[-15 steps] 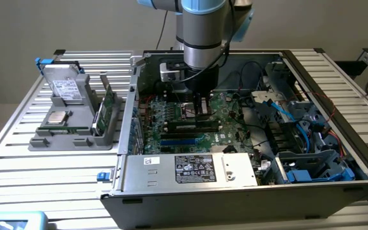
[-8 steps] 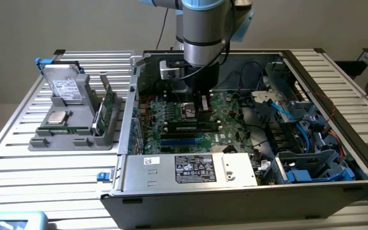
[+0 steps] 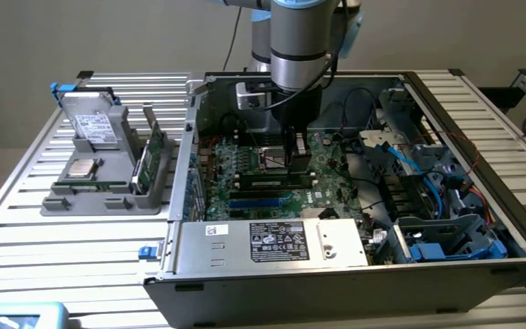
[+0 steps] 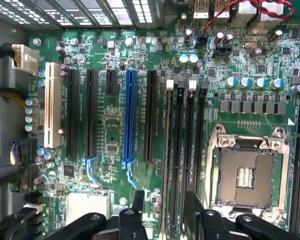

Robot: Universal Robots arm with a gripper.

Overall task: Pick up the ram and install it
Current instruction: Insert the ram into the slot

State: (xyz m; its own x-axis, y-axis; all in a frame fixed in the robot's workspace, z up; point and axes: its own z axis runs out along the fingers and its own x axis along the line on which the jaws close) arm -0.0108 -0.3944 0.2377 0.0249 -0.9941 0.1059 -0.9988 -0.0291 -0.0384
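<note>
- Grey plastic tray (image 3: 107, 202) is seen at the exterior view's left, set on the slatted metal table (image 3: 25, 226); a hard drive (image 3: 92, 127) and green boards (image 3: 153, 154) are held upright in it.
- Just beside the tray, an open computer case (image 3: 336, 295) is laid on its side, with the motherboard (image 4: 115, 130) exposed.
- 1 arm (image 3: 300, 41) is lowered into the case, and its gripper (image 3: 295, 159) is held close above the motherboard.
- From the wrist, a blue slot (image 4: 130, 115) is seen, then 4 dark memory slots (image 4: 190, 150) side by side.
- The ram (image 4: 168, 160) is seated on edge in the memory slot nearest the blue slot.
- The gripper's fingers (image 4: 138, 200) are spread apart on either side of the ram, and nothing is clamped between them.
- A bare processor socket (image 4: 247, 175) is found beyond the memory slots.
- Blue cables (image 3: 400, 154) are bundled in the case at the exterior view's right.
</note>
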